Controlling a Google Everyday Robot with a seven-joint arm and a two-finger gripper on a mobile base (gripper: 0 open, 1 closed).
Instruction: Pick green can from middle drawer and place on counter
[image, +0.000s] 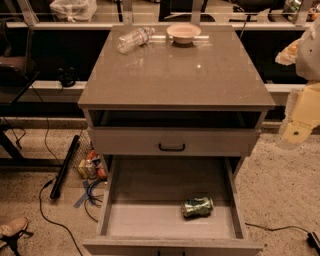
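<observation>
The green can (197, 206) lies on its side on the floor of the open middle drawer (150, 220), right of centre and near the front. The counter (175, 75) is the glossy taupe-brown top of the cabinet, above the drawers. My gripper (295, 134) hangs at the right edge of the camera view, beside the cabinet's right front corner and higher than the counter. It is well above and to the right of the can and touches nothing.
A clear plastic bottle (134, 39) lies on its side at the counter's back left and a bowl (183, 33) stands at the back centre. A shallow drawer front with a black handle (172, 147) sits shut above the open drawer. Cables and small items (90, 167) lie on the floor at left.
</observation>
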